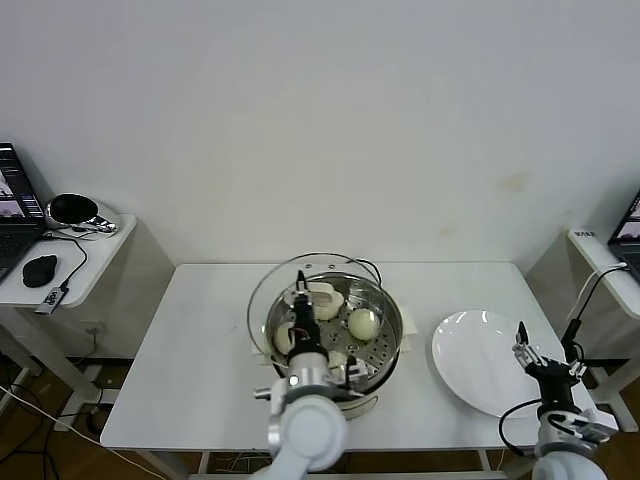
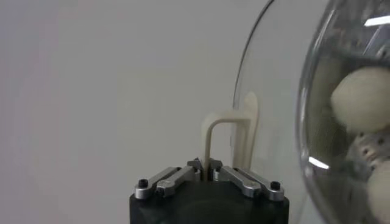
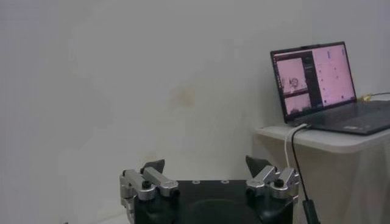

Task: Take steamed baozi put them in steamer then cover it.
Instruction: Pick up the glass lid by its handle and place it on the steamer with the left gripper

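My left gripper [image 2: 205, 167]: black housing low in the frame, two silver finger links, each pinned by a dark screw. My right gripper [image 3: 206, 169]: same black block, silver knuckles, dark fingertips, a black cable at lower right. From the head, silver-white rounded wrists.

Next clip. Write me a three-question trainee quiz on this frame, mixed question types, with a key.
1. True or false: the glass lid sits flat and centred on the steamer.
2. What is the left gripper shut on? A) a baozi B) the lid's cream handle C) the steamer's rim
3. Fill in: the white plate holds ___ baozi.

Key:
1. False; it is held, offset toward the steamer's left, over the baozi.
2. B, the lid's cream handle.
3. No; the right gripper waits open beside the plate.
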### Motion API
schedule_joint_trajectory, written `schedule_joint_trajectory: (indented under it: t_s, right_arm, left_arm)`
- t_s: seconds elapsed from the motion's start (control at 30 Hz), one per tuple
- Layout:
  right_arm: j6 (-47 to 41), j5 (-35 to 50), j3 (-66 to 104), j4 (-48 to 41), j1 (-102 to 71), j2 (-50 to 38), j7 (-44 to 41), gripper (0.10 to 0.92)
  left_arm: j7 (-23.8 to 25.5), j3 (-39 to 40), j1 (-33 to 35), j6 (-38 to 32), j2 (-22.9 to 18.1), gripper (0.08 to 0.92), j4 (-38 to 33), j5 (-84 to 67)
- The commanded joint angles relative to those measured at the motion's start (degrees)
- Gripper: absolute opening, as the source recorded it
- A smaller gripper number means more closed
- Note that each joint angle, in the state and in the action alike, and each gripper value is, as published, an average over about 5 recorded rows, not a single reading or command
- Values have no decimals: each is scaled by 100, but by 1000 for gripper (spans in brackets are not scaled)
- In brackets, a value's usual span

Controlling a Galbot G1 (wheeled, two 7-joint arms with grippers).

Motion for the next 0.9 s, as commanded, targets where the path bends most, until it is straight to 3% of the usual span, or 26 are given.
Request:
schedule_joint_trajectory:
  t_s: [0.03,0.47,0.9]
  right_arm:
    - [39,-35,-19,-193,50,15,4,823]
    - [34,-133,-74,-250,107,77,4,823]
    - [80,-197,-121,-340,146,128,4,823]
  left_arm:
    - [115,436,-178,247,-373,146,409,43]
    - [367,22,-155,252,-378,146,464,273]
    - [551,171,-34,259,-389,146,456,408]
